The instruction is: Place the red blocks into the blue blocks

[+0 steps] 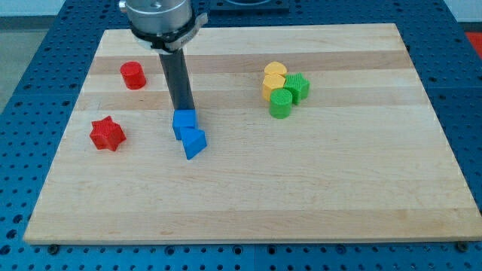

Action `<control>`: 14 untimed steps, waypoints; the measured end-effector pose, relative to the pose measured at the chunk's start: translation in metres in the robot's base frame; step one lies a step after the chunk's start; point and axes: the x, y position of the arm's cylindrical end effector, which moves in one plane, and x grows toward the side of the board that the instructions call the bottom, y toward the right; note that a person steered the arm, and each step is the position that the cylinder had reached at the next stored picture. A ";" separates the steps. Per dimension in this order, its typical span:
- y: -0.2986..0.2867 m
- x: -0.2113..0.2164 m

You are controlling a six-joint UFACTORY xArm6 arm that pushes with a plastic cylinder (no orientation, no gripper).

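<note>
A red cylinder [133, 74] stands near the board's upper left. A red star [106, 134] lies below it, toward the left edge. A blue cube [184, 123] and a blue triangular block [194, 143] touch each other left of the board's centre. My tip [183, 111] comes down from the view's top and ends right at the top edge of the blue cube, touching or almost touching it. Both red blocks lie well to the left of my tip and apart from the blue blocks.
Two yellow blocks [274, 79] and two green blocks [289, 96] form a tight cluster right of centre. The wooden board [248, 203] lies on a blue perforated table.
</note>
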 end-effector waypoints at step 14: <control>-0.097 -0.028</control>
